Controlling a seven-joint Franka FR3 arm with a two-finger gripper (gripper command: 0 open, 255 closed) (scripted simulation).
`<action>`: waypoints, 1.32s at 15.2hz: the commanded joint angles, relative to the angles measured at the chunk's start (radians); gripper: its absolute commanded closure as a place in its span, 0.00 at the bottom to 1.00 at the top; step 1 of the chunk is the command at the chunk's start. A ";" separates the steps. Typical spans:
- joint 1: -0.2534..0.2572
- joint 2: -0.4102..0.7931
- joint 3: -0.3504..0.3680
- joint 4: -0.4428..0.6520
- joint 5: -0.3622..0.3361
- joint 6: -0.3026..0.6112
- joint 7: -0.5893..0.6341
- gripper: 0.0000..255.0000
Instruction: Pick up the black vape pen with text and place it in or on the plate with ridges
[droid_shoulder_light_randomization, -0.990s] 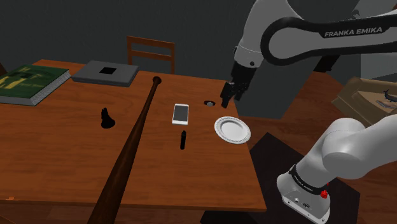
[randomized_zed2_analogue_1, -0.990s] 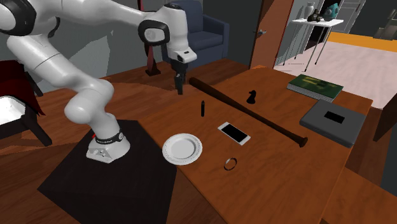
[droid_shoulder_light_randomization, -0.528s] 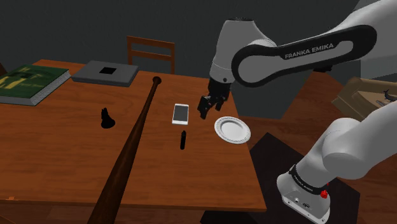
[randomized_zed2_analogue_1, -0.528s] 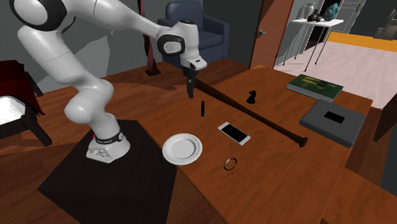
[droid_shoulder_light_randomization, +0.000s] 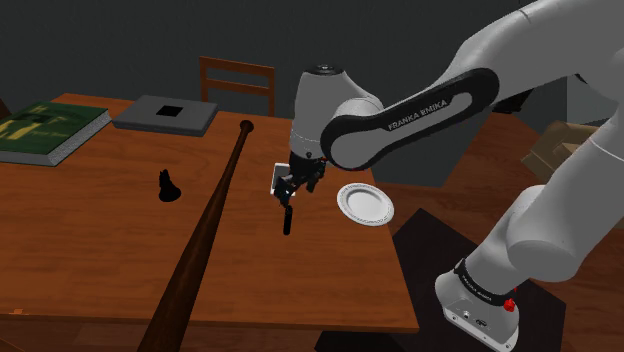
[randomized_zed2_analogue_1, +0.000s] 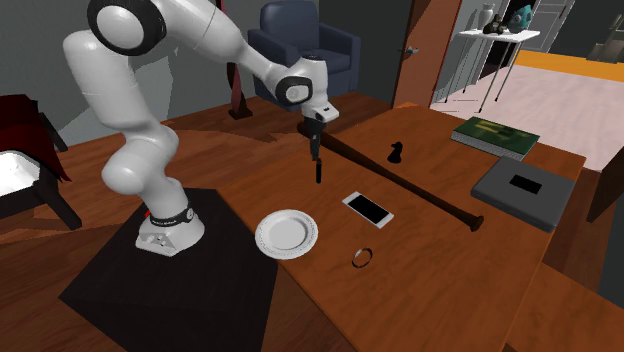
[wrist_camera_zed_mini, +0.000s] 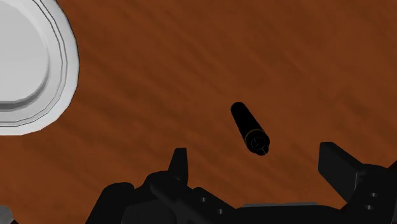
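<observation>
Standing upright on the brown desk (droid_shoulder_light_randomization: 100, 230), the vape pen (droid_shoulder_light_randomization: 287, 220) is a short, plain black cylinder with a faint ring at one end; any lettering on it is too small to read. The tool (droid_shoulder_light_randomization: 290, 192) hangs just above it, pointing down, its two black fingers spread wide and holding nothing. In the wrist view the pen sits between the fingers, touching neither. In the shoulder view, a white plate (droid_shoulder_light_randomization: 385, 212) with a ridged rim lies near the pen on its right, apart from it. A white phone (randomized_zed2_analogue_1: 368, 209) lies just beyond the pen on its far side. A long dark wooden bat (droid_shoulder_light_randomization: 205, 235) runs along the desk to the pen's left
</observation>
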 joint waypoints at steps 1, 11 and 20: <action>0.010 0.073 0.009 0.040 -0.049 0.027 0.051 0.00; 0.019 0.151 -0.001 0.017 -0.101 0.121 0.087 0.00; 0.019 0.151 -0.001 0.017 -0.101 0.121 0.086 1.00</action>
